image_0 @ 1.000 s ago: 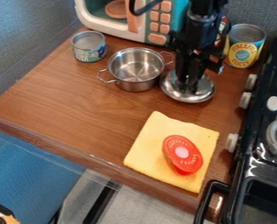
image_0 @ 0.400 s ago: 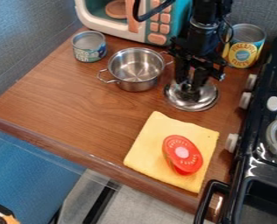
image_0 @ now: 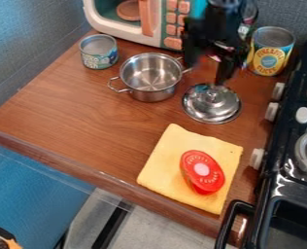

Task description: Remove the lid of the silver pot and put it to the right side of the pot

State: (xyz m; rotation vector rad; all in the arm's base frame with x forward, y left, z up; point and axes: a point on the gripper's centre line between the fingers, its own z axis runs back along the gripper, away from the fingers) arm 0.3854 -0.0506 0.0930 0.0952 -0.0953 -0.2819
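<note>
The gripper [image_0: 208,73] has let go, and its two fingers are spread wide above the lid [image_0: 211,108], in the upper right part of the frame. Just before, it was down on the lid's knob. Now it has gone up, and the lid sits flat on the brown counter [image_0: 91,116] with its knob on top. The lid is just to the right of the silver pot [image_0: 151,78], a bit lower in the frame, and the pot is open. So the job looks done, and the arm only has to move away.

The top of the arm is cut off by the top edge. The arm hides part of the toy oven [image_0: 153,26]. The pot's right handle is partly covered, and the fingertips look clear of the knob, though that is hard to tell.
</note>
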